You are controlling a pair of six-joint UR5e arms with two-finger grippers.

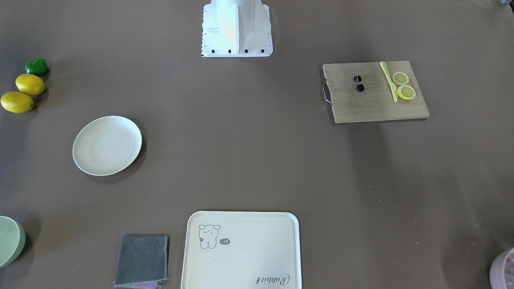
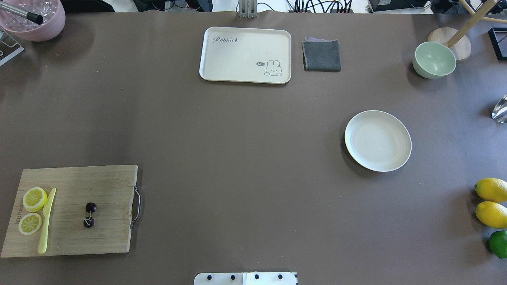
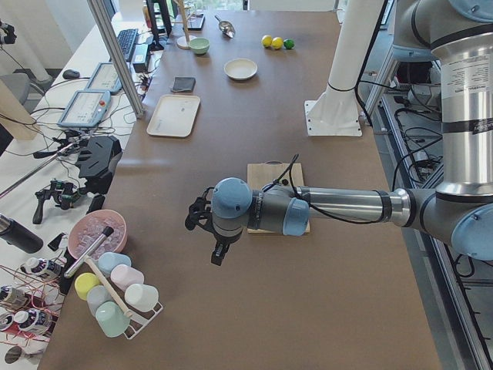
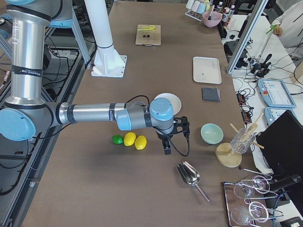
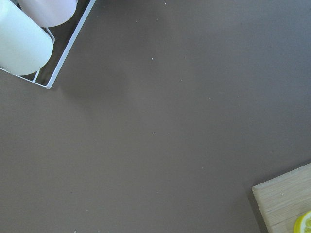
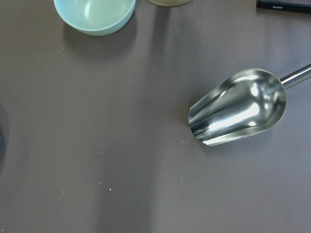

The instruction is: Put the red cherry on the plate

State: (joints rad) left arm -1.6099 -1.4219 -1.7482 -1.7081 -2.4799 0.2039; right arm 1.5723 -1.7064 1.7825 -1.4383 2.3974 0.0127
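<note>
On the cutting board (image 2: 99,178): two cherries (image 2: 90,207), two lemon slices (image 2: 34,198), one knife (image 2: 46,221) — off it, two lemons (image 2: 492,189), one lime (image 2: 499,244), one plate (image 2: 378,141), one tray (image 2: 241,53).

1. Setting: robotics lab, not a home kitchen.
2. Industrial robot arm (image 3: 347,206) reaches over a brown-covered table (image 2: 237,158); a white pedestal (image 3: 348,77) is bolted to it.
3. Bench along the left side holds teach pendants (image 3: 83,108), a keyboard (image 3: 127,42) and loose cables (image 3: 38,150); an aluminium frame post (image 3: 115,58) stands at the table edge.

- Near left arm's black two-finger gripper (image 3: 219,256) hangs above brown table (image 3: 323,308), just beside light wooden cutting board (image 3: 262,176).
- Far down table: round cream-white plate (image 3: 240,69).
</note>
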